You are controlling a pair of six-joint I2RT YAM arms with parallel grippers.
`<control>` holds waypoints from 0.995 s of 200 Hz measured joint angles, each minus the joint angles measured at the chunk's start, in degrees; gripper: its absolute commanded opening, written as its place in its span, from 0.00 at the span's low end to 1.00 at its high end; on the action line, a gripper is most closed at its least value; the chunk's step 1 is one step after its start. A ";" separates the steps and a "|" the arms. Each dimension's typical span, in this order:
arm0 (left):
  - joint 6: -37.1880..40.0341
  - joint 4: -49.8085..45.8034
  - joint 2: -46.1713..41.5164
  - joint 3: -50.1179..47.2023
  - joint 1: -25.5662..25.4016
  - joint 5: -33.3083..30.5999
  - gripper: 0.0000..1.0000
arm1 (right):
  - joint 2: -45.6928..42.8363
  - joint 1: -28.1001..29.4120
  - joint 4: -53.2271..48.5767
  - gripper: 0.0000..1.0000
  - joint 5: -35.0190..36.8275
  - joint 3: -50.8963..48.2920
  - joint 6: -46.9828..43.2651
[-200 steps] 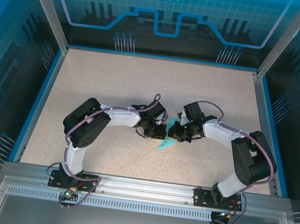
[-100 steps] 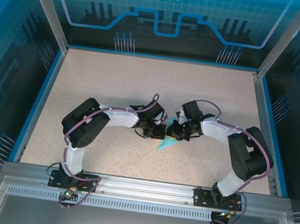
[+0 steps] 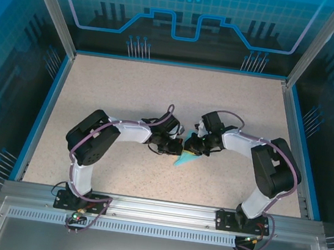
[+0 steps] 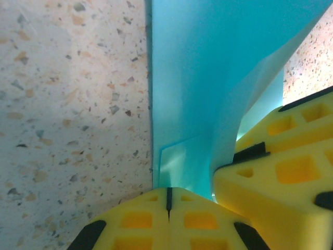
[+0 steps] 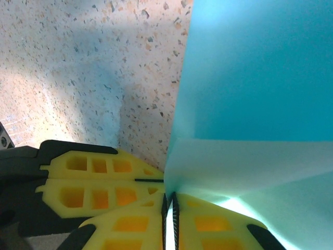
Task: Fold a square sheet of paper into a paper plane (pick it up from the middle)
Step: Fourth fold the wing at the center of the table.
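Left claw: your left gripper (image 4: pixel 168 204) is clenched, its yellow pads meeting along one thin seam, and the lower edge of the square sheet of paper (image 4: pixel 208 62) runs right into that seam.
Right claw: your right gripper (image 5: pixel 169 211) is part open, with a folded layer of the sheet (image 5: pixel 260 67) between its pads.
Where the paper is: mid-table (image 3: pixel 128 95), at the spot where both claws meet; from above, a small cyan wedge (image 3: pixel 183 160) pokes out on the near side of them.
Claw to claw: the two sets of fingertips sit just beside each other, nose to nose.
Long axis: in both wrist views the sheet stretches straight ahead from the fingertips, with a fold line crossing close to the right claw's fingertips.
Nearer arm: neither; both are at the same end.
What the next move turns on: your judgement should be that only the left claw pinches the paper, with the right one very close, so move them together.
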 measured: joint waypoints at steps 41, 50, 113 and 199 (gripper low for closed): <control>-0.37 0.92 -0.11 -0.63 0.26 0.44 0.00 | 0.52 0.00 -0.04 0.14 -0.04 0.46 -0.02; -0.37 0.96 -0.17 -0.68 0.26 0.48 0.00 | 0.68 0.00 -0.02 0.15 -0.17 0.52 -0.02; -0.37 1.11 -0.87 -1.49 0.50 0.42 0.00 | 1.57 0.00 0.15 0.22 -0.66 0.96 -0.66; -0.35 0.94 -1.29 -1.97 0.63 0.44 0.00 | 1.55 -0.37 0.92 0.30 -0.44 0.94 -0.83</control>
